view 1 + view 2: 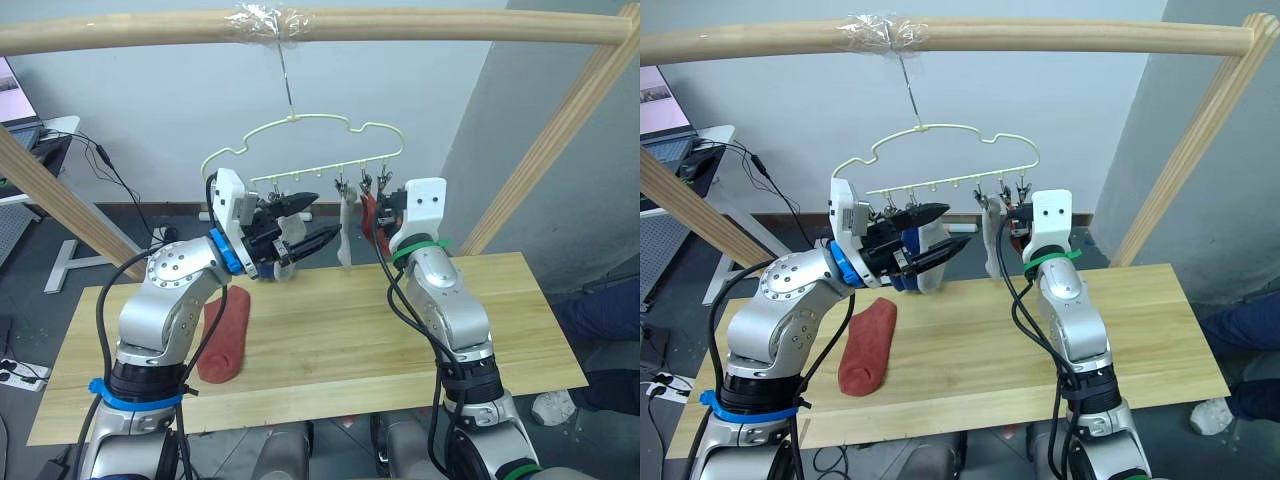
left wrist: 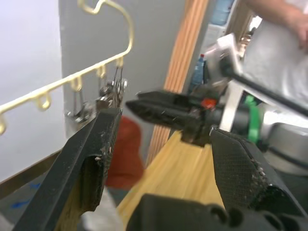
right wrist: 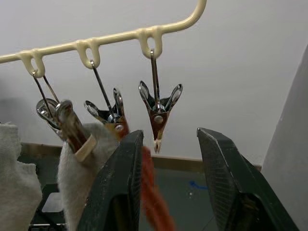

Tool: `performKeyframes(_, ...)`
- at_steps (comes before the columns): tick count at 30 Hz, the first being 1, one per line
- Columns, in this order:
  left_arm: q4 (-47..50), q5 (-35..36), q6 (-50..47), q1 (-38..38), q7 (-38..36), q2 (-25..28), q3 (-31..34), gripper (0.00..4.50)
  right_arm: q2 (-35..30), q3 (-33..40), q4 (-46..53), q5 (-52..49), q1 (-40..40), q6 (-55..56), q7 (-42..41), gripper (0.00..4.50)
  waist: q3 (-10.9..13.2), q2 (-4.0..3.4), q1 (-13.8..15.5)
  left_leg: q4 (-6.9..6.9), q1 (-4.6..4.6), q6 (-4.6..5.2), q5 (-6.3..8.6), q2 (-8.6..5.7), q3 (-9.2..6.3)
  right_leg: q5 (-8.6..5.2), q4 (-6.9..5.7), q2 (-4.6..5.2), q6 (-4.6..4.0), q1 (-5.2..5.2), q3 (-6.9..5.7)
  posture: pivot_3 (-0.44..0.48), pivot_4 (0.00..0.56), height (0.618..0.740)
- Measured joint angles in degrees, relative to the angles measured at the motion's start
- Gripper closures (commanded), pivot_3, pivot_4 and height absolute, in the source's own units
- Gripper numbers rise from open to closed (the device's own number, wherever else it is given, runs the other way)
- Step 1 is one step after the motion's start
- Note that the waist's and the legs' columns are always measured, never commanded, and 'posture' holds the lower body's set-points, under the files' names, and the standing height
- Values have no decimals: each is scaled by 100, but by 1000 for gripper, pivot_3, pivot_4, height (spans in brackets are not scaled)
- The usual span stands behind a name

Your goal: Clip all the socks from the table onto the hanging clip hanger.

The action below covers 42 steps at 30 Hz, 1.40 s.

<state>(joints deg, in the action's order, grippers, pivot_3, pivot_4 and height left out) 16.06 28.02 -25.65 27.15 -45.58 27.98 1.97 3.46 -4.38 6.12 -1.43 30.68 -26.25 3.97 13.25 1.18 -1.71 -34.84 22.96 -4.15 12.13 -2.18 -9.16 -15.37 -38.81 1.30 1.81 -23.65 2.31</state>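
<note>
The pale yellow-green clip hanger (image 1: 300,128) hangs by its hook from the top pole. On its clips hang a light grey sock (image 1: 345,235) and, beside it, a rust-red sock (image 1: 368,222). My right gripper (image 3: 168,139) is open, its fingers on either side of an empty end clip (image 3: 158,111). Left of these, my left gripper (image 1: 322,218) is open at clip height with nothing between its fingers. Another light grey sock (image 1: 930,265) hangs just under it; what holds that sock is hidden. A second rust-red sock (image 1: 225,335) lies on the table (image 1: 400,330) at the left.
A round wooden pole frame (image 1: 400,22) spans overhead, with slanted poles (image 1: 540,150) at both sides. A person (image 2: 279,33) stands past the table's right end. A desk with cables (image 1: 40,140) is at the far left.
</note>
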Motion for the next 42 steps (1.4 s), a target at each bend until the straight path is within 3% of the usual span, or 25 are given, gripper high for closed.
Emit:
performKeyframes(15, 16, 6, -27, -168, 13, 122, 2, 1157, 296, 98, -862, 7, 594, 548, -15, 2663, 1, -1, -3, 1, 0, 0, 0, 0, 1, 13, -4, 0, -22, -4, 1, 99, 214, 740)
performKeyframes(33, 142, 17, -30, -246, 117, 158, 2, 1157, 283, -38, -522, 143, 158, 289, -21, 2663, 1, -2, -1, 1, 0, 0, 0, 0, 0, 11, -5, 0, -21, -5, 1, 104, 211, 740)
performKeyframes(42, 146, 22, -30, -251, 120, 157, 1, 1157, 296, -19, -592, 228, 364, 225, -12, 2663, 1, -2, 0, 1, 0, 0, 0, 0, 0, 12, -5, -1, -22, -5, 1, 108, 206, 740)
